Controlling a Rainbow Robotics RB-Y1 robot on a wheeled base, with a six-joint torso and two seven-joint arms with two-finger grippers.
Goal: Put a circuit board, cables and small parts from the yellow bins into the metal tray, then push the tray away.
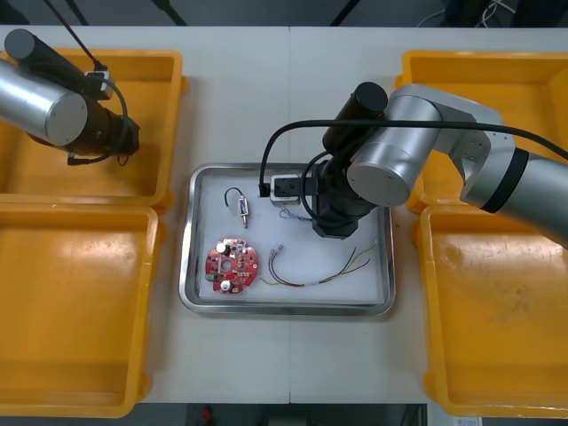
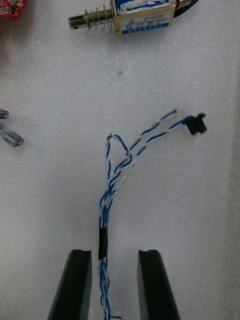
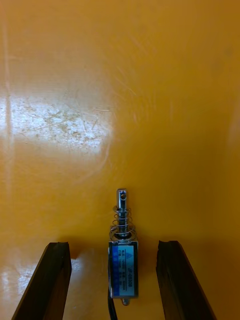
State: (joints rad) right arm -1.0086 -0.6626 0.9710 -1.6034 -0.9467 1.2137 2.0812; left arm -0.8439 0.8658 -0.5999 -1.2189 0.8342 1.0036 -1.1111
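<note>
Lifting straight up should spare the blue-white cable (image 2: 102, 240) lying in the metal tray (image 1: 284, 309) between the open right jaws; open left jaws straddle a small metal part (image 3: 123, 265) in the far-left yellow bin (image 1: 146, 169).

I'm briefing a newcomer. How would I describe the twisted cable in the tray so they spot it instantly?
Find the metal tray mid-table, between the yellow bins. On its white floor, the blue and white cable lies between the open jaws of the right pincer. Unlike the red and yellow cable, it is tightly twisted, with a black band and black plug.
</note>
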